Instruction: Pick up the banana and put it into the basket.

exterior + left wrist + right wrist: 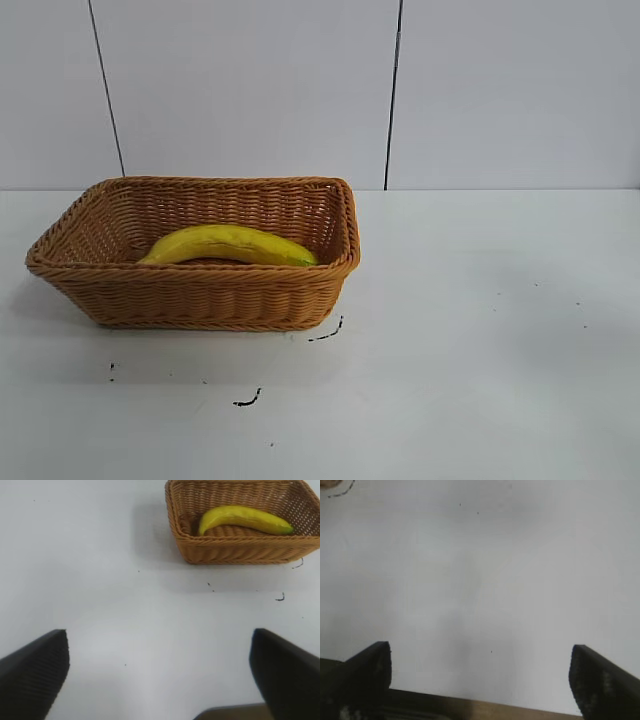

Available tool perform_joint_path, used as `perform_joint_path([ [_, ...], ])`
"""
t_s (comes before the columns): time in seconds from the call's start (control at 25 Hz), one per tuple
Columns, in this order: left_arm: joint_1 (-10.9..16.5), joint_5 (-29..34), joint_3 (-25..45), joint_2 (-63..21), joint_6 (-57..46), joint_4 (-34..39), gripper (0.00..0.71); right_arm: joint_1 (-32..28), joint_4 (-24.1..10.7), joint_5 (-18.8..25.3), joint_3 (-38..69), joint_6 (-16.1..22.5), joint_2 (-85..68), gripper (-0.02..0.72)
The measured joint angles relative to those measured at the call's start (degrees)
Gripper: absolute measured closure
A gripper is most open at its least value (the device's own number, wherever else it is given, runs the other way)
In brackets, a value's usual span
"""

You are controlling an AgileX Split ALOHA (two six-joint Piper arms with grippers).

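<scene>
The banana (228,245) is lying inside the basket (190,300), resting on the woven floor with its length running along the basket's long sides and its darker greenish tip pointing toward the basket's right end in the exterior view. The basket is sitting on the white table (480,330), toward the table's left side and close to its back edge, where the table is meeting the pale wall panels (250,90). A few small black marks (247,400) are showing on the table just in front of the basket.

Neither arm is appearing in the exterior view. In the left wrist view, the left gripper (159,672) is hanging over bare table well apart from the basket (235,550), its two dark fingers (35,672) standing wide apart with nothing between them; the banana (245,519) is showing in the basket beyond. In the right wrist view, the right gripper (480,672) is likewise facing bare table with its fingers (602,682) spread wide and holding nothing, and a black mark (340,491) is showing at one corner of that view.
</scene>
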Motion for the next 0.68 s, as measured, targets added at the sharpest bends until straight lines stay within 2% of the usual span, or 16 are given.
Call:
perform_joint_path([
  [0.16,0.0,0.0,0.0,0.0,0.0,0.0,0.015,0.0,0.0,0.0,0.0,0.0,-5.6,0.014],
  [0.68,0.0,0.0,0.0,0.0,0.0,0.0,0.015,0.0,0.1,0.0,0.1,0.0,-5.9,0.014],
])
